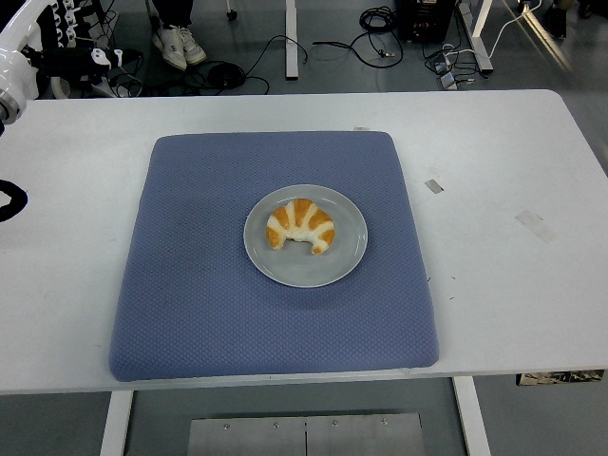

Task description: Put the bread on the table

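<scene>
- One crescent-shaped croissant bread with orange and white stripes (300,226) lies on one round grey plate (347,255), roughly at the plate's middle, its ends pointing toward the table's near edge.
- The plate sits near the centre of one square blue quilted mat (199,285), which covers much of the white table (494,285).
- Two small pale tape scraps (433,186) lie on the bare table right of the mat.
- One left hand (9,201) shows in the top-left corner, well apart from the bread; I cannot tell whether it is spread or curled.
- Beyond the far edge: grey floor, black cables (380,19), white table legs, and a person's white shoes (178,43).
</scene>
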Available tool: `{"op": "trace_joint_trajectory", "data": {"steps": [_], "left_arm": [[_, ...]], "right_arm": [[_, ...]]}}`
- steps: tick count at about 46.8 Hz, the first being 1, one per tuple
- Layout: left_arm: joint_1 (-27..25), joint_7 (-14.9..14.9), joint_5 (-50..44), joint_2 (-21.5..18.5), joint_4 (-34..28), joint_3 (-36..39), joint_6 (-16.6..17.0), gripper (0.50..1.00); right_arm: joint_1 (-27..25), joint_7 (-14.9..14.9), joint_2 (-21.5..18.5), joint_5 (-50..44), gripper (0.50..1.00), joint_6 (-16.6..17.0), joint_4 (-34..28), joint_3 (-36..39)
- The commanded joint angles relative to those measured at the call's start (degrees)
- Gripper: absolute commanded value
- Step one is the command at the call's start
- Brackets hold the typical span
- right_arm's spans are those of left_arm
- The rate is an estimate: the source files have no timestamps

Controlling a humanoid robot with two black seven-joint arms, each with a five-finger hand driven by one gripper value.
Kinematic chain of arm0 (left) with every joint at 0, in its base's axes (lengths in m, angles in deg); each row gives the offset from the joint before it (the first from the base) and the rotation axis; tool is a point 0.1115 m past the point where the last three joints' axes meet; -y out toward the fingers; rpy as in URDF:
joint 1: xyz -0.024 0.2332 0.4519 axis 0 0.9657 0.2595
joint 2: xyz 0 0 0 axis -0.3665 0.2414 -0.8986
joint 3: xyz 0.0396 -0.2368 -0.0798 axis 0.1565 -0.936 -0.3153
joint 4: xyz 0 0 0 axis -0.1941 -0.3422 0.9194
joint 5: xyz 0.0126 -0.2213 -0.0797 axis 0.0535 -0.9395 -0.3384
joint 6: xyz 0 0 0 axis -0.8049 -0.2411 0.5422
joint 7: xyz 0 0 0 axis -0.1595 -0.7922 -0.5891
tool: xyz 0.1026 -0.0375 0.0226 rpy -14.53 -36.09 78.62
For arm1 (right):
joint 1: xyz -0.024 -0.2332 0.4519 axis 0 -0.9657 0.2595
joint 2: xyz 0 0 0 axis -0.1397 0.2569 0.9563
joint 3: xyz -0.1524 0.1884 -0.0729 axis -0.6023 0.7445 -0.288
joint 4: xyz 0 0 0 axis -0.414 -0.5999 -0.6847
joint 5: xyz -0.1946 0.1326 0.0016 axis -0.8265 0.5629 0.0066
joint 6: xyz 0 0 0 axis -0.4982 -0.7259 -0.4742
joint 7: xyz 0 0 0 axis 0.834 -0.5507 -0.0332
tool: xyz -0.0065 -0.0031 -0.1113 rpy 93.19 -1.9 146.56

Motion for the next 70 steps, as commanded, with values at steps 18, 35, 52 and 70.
{"op": "trace_joint_trajectory", "data": {"steps": [18,35,52,70], "left_arm": [[0.1,0.2,0.0,-0.2,0.1,0.0,0.2,0.980],[0.2,0.2,-0.1,-1.1,0.1,-0.4,0.2,0.980],[-2.8,-1.8,3.1,-0.9,-2.0,2.4,0.3,0.980],[-5.8,-8.3,11.1,2.7,-5.5,6.2,2.0,0.978]], "right_arm": [[0.0,0.0,0.0,0.0,1.000,0.0,0.0,0.0],[0.0,0.0,0.0,0.1,1.000,0.0,0.0,0.0],[0.0,0.0,0.0,0.0,1.000,0.0,0.0,0.0],[0.0,0.0,0.0,0.0,1.000,0.0,0.0,0.0]]}}
